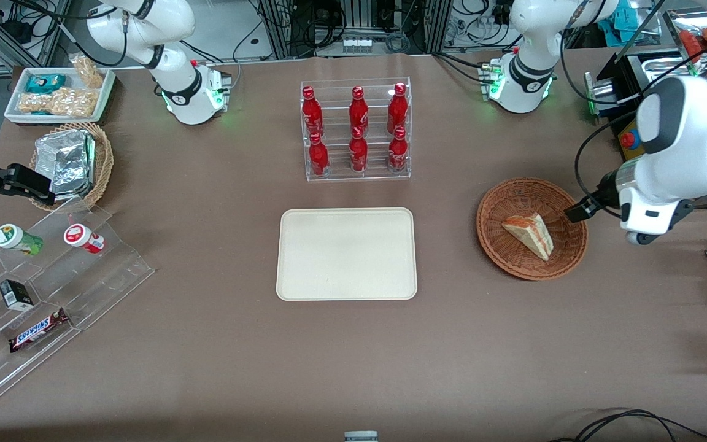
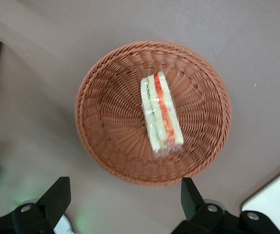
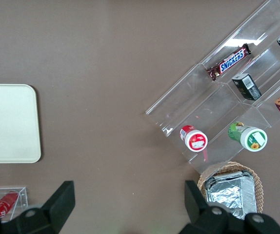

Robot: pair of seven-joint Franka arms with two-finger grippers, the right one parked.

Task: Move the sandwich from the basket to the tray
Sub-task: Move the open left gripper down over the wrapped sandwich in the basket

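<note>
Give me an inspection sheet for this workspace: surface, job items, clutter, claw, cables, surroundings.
Surface: brown table.
Job items: sandwich lies in the basket; tray bare, beside it toward the parked arm's end.
Clutter: bottle rack, snack stand, foil packs, snack tray.
Claw: claw open, hanging above the basket's rim, touching nothing.
Cables: black cable at the table edge nearest the front camera.
Surroundings: wiring and equipment past the table.

Even, bright overhead light leaves only soft shadows on the brown table (image 1: 206, 344), glare streaks the clear plastic shelf (image 3: 237, 41), and up close the open-fingered gripper (image 2: 125, 204) looks about as sharp as the basket (image 2: 106, 131).
</note>
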